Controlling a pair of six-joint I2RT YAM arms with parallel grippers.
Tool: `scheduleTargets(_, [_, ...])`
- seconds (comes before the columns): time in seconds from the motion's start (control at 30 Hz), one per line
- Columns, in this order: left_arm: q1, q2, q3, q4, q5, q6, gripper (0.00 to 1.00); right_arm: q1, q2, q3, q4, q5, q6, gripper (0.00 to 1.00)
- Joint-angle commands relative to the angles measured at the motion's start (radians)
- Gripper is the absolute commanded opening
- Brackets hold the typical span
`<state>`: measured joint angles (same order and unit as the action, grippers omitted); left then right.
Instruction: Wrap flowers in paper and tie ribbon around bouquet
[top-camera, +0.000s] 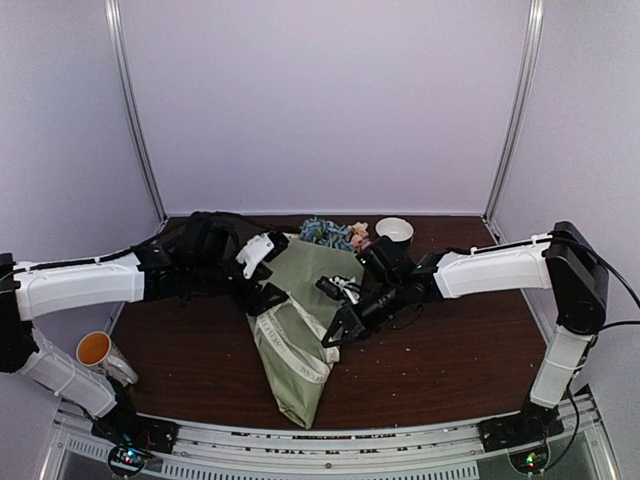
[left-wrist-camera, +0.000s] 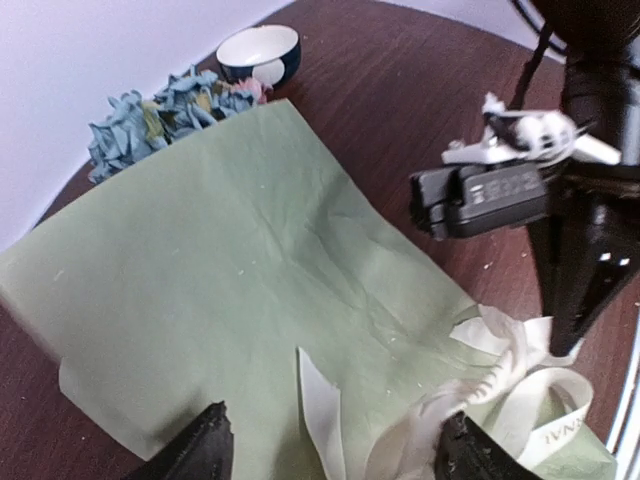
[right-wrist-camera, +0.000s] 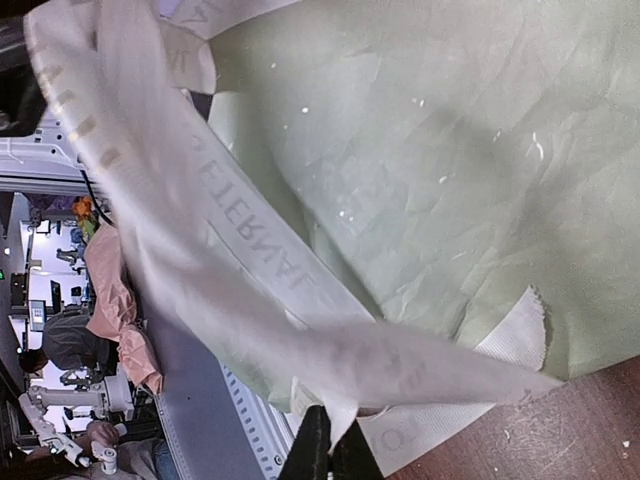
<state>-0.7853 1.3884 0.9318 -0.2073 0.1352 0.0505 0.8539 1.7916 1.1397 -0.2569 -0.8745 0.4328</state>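
1. Nearest you, the bouquet (top-camera: 300, 330) lies on the table (top-camera: 450, 360) with its narrow tip pointing at the near edge, roughly midway along it. The paper (left-wrist-camera: 230, 300) shows its sage face, lightly creased.
2. Across the middle of the bouquet runs the ribbon (right-wrist-camera: 250, 270), cream with faint lettering. It is loose and looped rather than snug, so treat the knot as not yet made.
3. Your right hand (right-wrist-camera: 322, 450) is clenched on a ribbon strand, holding it up off the paper. Hold that tension low and steady; a hard pull looks likely to drag the light bouquet or slide the band toward the tip.
4. Your left hand (left-wrist-camera: 338, 455) is released, fingers spread over the paper with crumpled ribbon just beside one of them. Take the free tail close to the crossing before you draw the two ends apart.
5. Farther off, the flowers (left-wrist-camera: 160, 115), mostly dusty blue with a touch of pink, poke out of the wide end toward the far edge, near a bowl (left-wrist-camera: 258, 52).
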Motion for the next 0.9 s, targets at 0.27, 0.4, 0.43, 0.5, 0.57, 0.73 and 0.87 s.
scheduleTargets(0.27, [0.006,-0.098,-0.046,-0.162,0.008,-0.155,0.60,-0.021,0.047,-0.010,0.048,0.018,-0.011,0.00])
scheduleTargets(0.4, [0.000,-0.108,-0.036,-0.145,0.023,-0.156,0.61,-0.026,0.076,0.004,0.059,0.032,-0.009,0.00])
scheduleTargets(0.43, [-0.009,-0.113,-0.027,-0.145,0.018,-0.153,0.60,-0.026,0.088,0.014,0.059,0.040,-0.007,0.00])
scheduleTargets(0.5, [-0.035,-0.134,-0.001,-0.148,0.004,-0.139,0.58,-0.025,0.113,0.032,0.060,0.040,-0.004,0.00])
scheduleTargets(0.57, [-0.053,-0.152,0.024,-0.151,0.003,-0.139,0.55,-0.026,0.124,0.037,0.069,0.039,0.003,0.00])
scheduleTargets(0.73, [-0.060,-0.123,0.097,-0.221,0.015,-0.200,0.47,-0.026,0.131,0.044,0.080,0.045,0.012,0.00])
scheduleTargets(0.87, [-0.064,-0.038,0.118,-0.266,-0.029,-0.228,0.47,-0.025,0.128,0.044,0.076,0.046,0.012,0.00])
